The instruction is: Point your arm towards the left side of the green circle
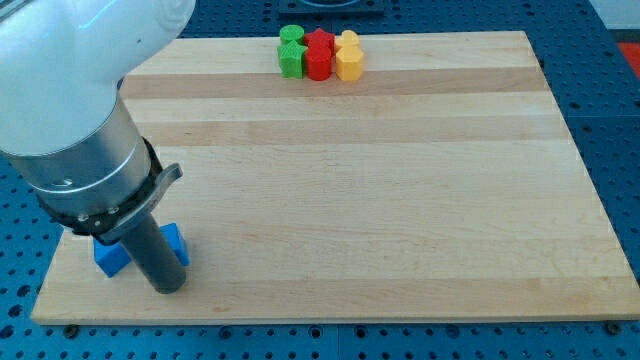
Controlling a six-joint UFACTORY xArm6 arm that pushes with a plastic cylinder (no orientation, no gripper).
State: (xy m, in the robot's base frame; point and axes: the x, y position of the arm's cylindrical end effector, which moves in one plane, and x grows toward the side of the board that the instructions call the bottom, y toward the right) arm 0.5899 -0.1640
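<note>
A: Where is the green circle (291, 36)?
B: At the view's top edge of the wooden board (400, 200), a little left of that edge's middle. Just below it sits a second green block (290, 60), shape not clear, and the two touch.

A: What else is near the green circle?
B: To its right, touching the green pair, a red block (319, 54), maybe two stacked in view, shape hard to make out. Right of the red is a yellow block (349, 56), also lumpy and touching. All three colours form one tight cluster.

A: And the tool?
B: It is a plain dark rod with no jaws, holding nothing. The tip (168, 286) rests on the board well apart from the green circle, far toward the view's bottom left. The big white and grey arm housing (80, 100) fills the view's upper left.

A: Is anything beside the tip?
B: Two blue blocks (176, 240), partly hidden behind the rod, with one showing left of the rod and one right. Whether they touch can't be told. They are far from the green circle too.

A: Any writing or brands?
B: None readable. A blue surface (610, 80) surrounds the board.
</note>
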